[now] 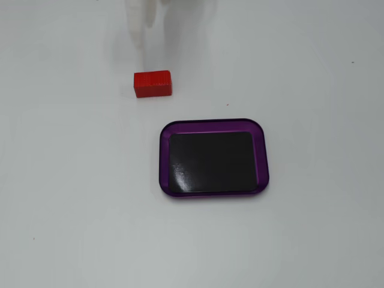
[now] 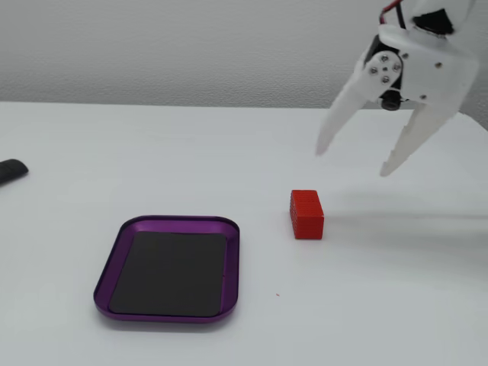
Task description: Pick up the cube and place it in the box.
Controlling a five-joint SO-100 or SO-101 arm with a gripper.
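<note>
Hanging in the air with its two white plastic fingers spread wide and nothing between them, the white two-finger gripper (image 2: 352,162) shows in a fixed view from the side above and to the right of the small bright red ridged rectangular cube (image 2: 306,214), clear of it and of the white table (image 2: 396,305); its fingertips point down toward the tabletop. The cube lies flat on the table, apart from the shallow rectangular box with translucent purple rim and glossy black bottom (image 2: 235,259), which sits lower left of it in that view and holds nothing. From above, in a fixed view, the cube (image 1: 152,83) rests up and to the left of the box (image 1: 263,157), and the gripper appears only as a pale blurred shape at the top edge. A dark object (image 2: 11,170) lies at the left edge of the side view
</note>
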